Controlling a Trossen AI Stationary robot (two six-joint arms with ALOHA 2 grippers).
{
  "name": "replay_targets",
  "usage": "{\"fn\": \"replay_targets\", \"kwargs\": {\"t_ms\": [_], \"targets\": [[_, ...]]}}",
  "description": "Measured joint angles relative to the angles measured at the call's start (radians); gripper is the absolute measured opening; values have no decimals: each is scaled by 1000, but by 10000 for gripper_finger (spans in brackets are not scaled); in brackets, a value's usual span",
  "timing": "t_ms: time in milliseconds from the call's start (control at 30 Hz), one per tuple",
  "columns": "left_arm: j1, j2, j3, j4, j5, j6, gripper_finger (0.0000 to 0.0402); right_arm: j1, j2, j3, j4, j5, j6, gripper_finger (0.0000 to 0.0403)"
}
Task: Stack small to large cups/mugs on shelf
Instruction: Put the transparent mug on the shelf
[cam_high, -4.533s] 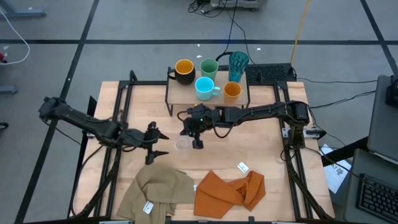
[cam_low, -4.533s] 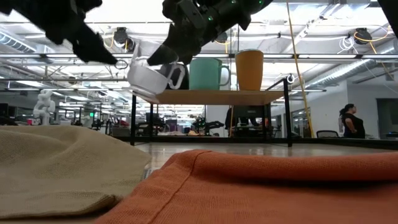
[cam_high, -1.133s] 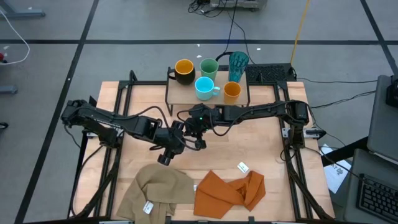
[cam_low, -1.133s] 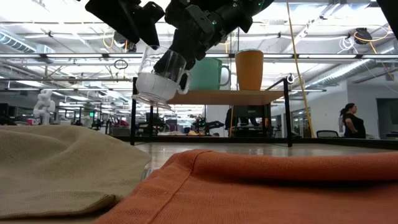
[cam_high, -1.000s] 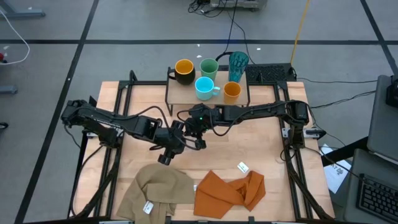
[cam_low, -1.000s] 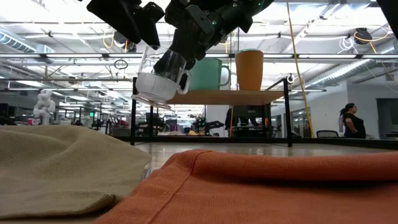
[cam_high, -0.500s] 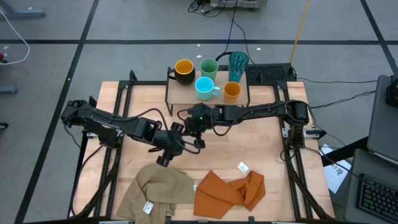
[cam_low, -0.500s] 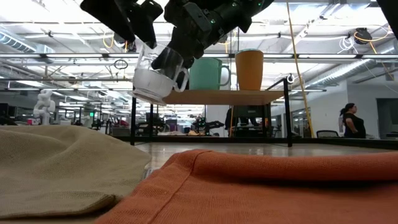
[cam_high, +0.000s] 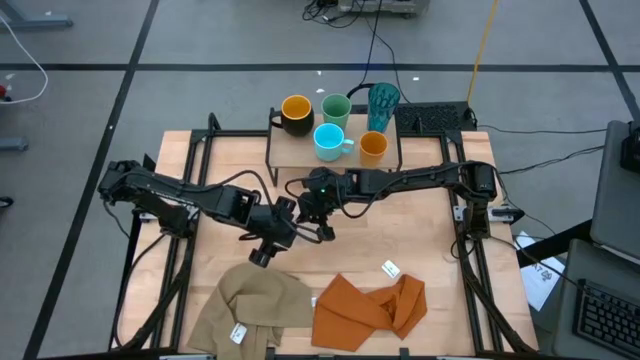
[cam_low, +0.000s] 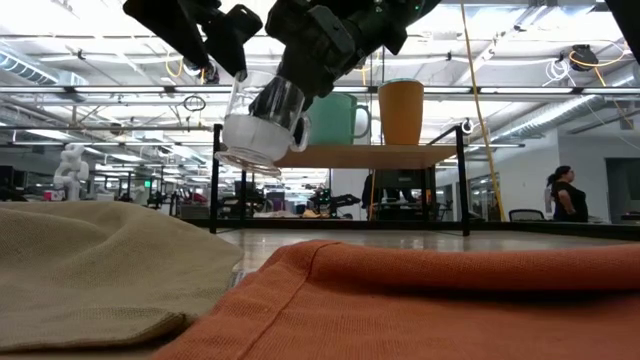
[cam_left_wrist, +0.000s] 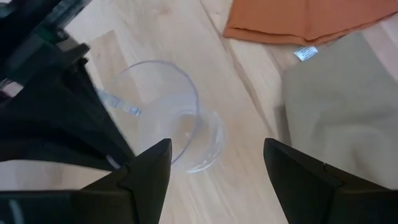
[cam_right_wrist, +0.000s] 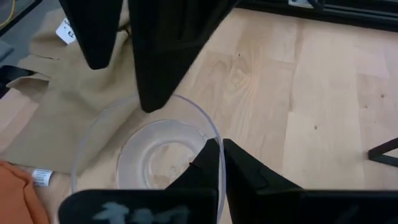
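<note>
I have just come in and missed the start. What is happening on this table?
The right tool is shut on the rim of a small clear cup, holding it tilted above the table. The left tool stands open around that cup, not gripping it. Five other cups already stand on the shelf.

Cups/mugs, total: six
On the shelf: five, namely black mug, green cup, teal tumbler, light blue mug, orange cup
Off the shelf: one small clear cup, up in the air
Shelves: one
Cloths on the table: two, namely tan cloth and orange cloth
Arms: two
Claws: two, left claw and right claw
People in the room behind: one
</note>
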Motion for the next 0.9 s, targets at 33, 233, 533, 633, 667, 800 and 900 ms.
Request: {"fn": "replay_targets", "kwargs": {"t_ms": [33, 233, 533, 633, 667, 800, 900], "targets": [[0, 0, 0, -4, -5, 0, 253, 0, 0, 0, 0, -4, 0, 0], [1, 0, 0, -6, -6, -12, 253, -13, 0, 0, -2, -9, -7, 0], [-3, 0, 0, 3, -7, -34, 253, -27, 0, 0, -7, -7, -14, 0], [-4, 0, 0, 15, -6, -34, 253, -26, 0, 1, -13, -4, -19, 0], [-4, 0, 0, 23, -5, -34, 253, -26, 0, 1, -13, -4, -26, 0], [-5, 0, -1, 38, 31, -42, 253, -28, 0, 1, -13, 1, -63, 0], [-5, 18, -1, 54, 53, -36, 253, -32, 0, 1, -13, 1, -64, 0]]}}
